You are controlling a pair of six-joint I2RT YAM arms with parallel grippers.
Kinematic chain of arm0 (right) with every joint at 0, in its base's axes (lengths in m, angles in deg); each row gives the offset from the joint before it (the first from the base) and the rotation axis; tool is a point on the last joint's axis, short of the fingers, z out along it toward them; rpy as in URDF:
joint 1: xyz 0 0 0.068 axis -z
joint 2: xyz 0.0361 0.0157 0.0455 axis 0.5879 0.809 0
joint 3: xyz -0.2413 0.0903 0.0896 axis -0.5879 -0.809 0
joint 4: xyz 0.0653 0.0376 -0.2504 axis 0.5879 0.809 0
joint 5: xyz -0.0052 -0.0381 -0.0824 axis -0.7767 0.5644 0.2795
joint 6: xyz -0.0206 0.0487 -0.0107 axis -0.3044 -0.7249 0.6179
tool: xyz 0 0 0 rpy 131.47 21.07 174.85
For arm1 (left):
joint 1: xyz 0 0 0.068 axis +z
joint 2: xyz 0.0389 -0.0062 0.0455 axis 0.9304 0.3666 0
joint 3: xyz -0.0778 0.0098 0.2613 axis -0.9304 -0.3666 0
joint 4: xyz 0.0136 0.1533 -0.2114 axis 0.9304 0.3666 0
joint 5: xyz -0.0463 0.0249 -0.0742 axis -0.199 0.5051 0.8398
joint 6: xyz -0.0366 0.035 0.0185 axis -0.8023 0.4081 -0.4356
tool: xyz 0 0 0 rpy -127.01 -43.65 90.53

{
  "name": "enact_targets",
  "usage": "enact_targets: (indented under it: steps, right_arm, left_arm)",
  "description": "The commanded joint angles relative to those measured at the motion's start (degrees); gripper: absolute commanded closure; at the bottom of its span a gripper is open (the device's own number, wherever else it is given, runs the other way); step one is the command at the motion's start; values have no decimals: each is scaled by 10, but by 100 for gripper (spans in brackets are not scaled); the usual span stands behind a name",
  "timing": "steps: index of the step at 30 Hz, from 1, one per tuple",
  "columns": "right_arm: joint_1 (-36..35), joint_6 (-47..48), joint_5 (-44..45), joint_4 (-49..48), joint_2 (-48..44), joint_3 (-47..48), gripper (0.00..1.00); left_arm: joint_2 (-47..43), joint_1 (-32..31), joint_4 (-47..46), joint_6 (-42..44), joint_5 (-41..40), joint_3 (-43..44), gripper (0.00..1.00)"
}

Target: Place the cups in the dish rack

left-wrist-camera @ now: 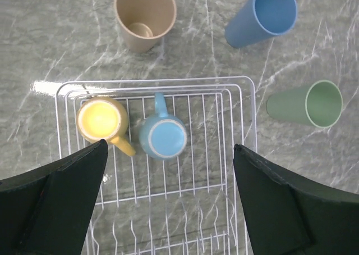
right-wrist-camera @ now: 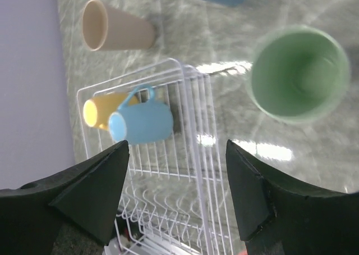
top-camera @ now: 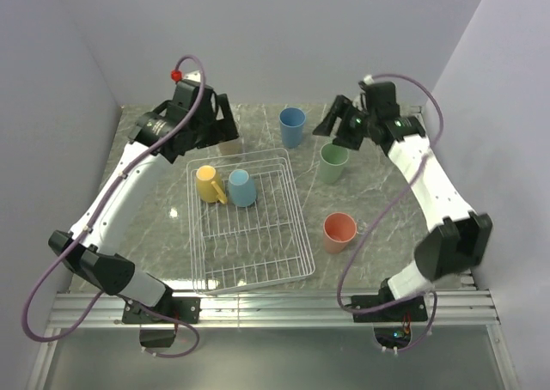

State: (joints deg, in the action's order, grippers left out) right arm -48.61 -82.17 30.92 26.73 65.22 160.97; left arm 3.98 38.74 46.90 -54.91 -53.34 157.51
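Observation:
The white wire dish rack (top-camera: 258, 274) lies mid-table and holds the yellow mug (top-camera: 208, 184) and the light-blue mug (top-camera: 242, 188) at its far end. The beige cup (left-wrist-camera: 145, 16) stands beyond the rack, mostly hidden by my left arm in the top view. The blue cup (top-camera: 292, 127), green cup (top-camera: 334, 163) and salmon-pink cup (top-camera: 339, 232) stand right of the rack. My left gripper (top-camera: 225, 132) is open and empty above the rack's far edge. My right gripper (top-camera: 331, 119) is open and empty above the green cup (right-wrist-camera: 297, 75).
Grey walls close in the table at the back and both sides. A metal rail (top-camera: 275, 308) runs along the near edge by the arm bases.

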Motion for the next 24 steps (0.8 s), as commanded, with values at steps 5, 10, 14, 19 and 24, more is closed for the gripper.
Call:
enact_targets:
  steps: [5,10,14,19,24]
  right_arm:
    - [-48,33,-65,91,175,239,23]
    - [-50,29,-66,118,253,346,23]
    - [-49,51,-53,170,315,398,24]
    - [-23,81,-8,171,276,347,24]
    - [2,114,101,193,219,300,24]
  left_arm:
    - [-54,21,-37,-22,89,-73,4]
    - [-90,22,-42,-39,99,-115,5]
    - [-128,22,-36,-45,81,-153,4]
    - [-148,34,-10,-44,69,-156,3]
    - [-174,46,-12,-48,63,-181,2]
